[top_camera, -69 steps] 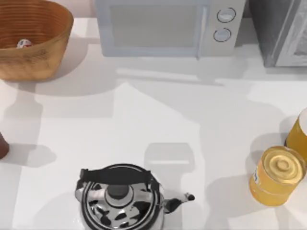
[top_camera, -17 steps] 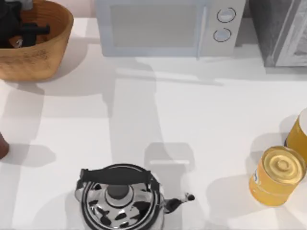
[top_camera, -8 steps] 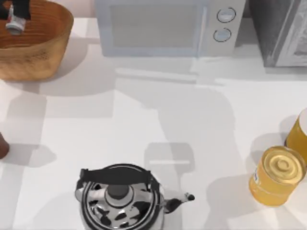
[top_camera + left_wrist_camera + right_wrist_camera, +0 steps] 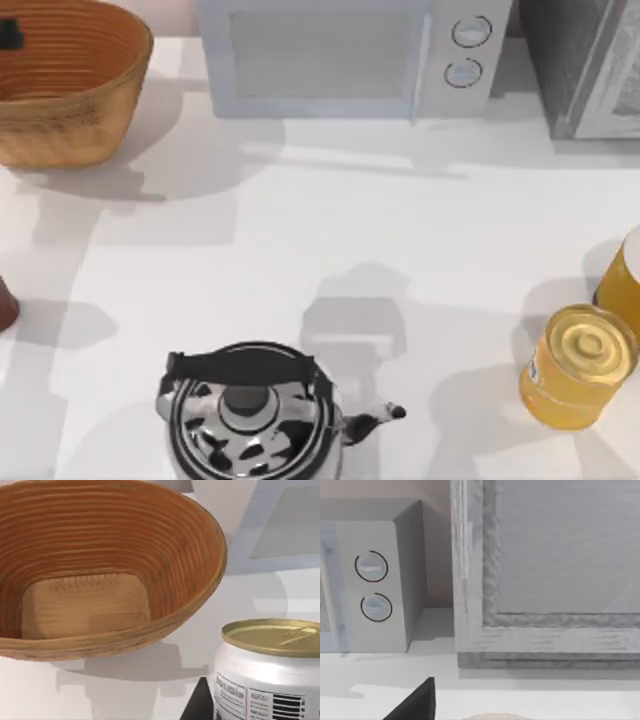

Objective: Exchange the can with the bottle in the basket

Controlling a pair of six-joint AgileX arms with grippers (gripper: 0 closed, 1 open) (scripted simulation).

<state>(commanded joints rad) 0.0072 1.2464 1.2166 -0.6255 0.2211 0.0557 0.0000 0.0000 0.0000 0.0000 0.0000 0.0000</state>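
Observation:
The wicker basket (image 4: pixel 70 110) stands at the table's far left corner, and its inside (image 4: pixel 85 605) is bare. The white can (image 4: pixel 272 680) with its pale gold top hangs close to my left wrist camera, outside the basket's rim, with my left gripper shut on it; one dark finger (image 4: pixel 197 707) shows beside it. A dark bit of the left gripper (image 4: pixel 8 35) sits at the top view's left edge, over the basket. The reddish-brown bottle (image 4: pixel 5 305) stands on the table at the left edge, partly cut off. My right gripper (image 4: pixel 415 705) is parked facing the grey cabinet.
A microwave (image 4: pixel 350 55) and a grey cabinet (image 4: pixel 590 70) line the back. A steel kettle (image 4: pixel 250 415) with a black handle stands at the front. Two yellow-orange jars (image 4: pixel 580 365) are at the right edge.
My left gripper reached into the basket, closed on the can, lifted it out and carried it left, nearly out of the top view. The basket now holds nothing.

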